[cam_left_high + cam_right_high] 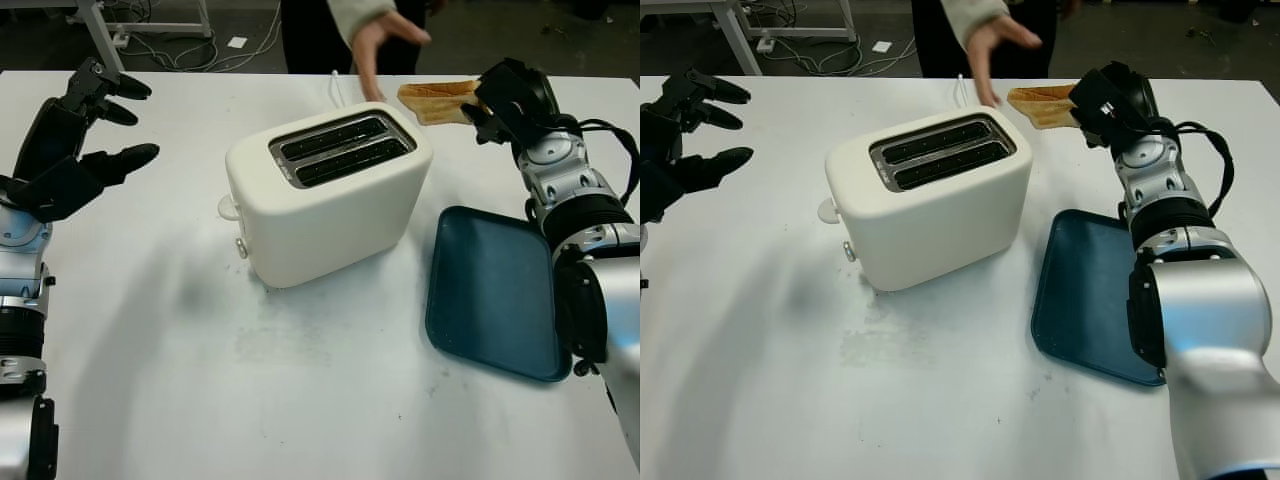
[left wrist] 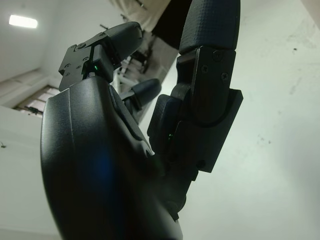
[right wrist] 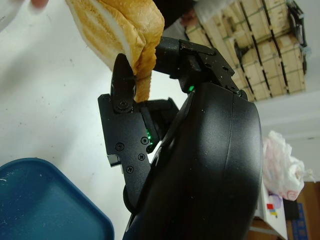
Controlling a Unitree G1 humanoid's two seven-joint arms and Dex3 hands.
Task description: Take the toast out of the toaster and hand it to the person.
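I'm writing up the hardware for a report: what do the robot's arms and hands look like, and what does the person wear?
Both arms are built of silver-grey metal segments with black joints. The right arm has a black cable looping beside it. The left hand and right hand are matte black, with blocky screw-fastened finger segments, rounded shells and small green lights inside. The person's hand comes out of a cream sleeve.

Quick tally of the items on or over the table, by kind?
Toaster: 1
Toast, held in the right hand: 1
Blue tray: 1
Total: 3
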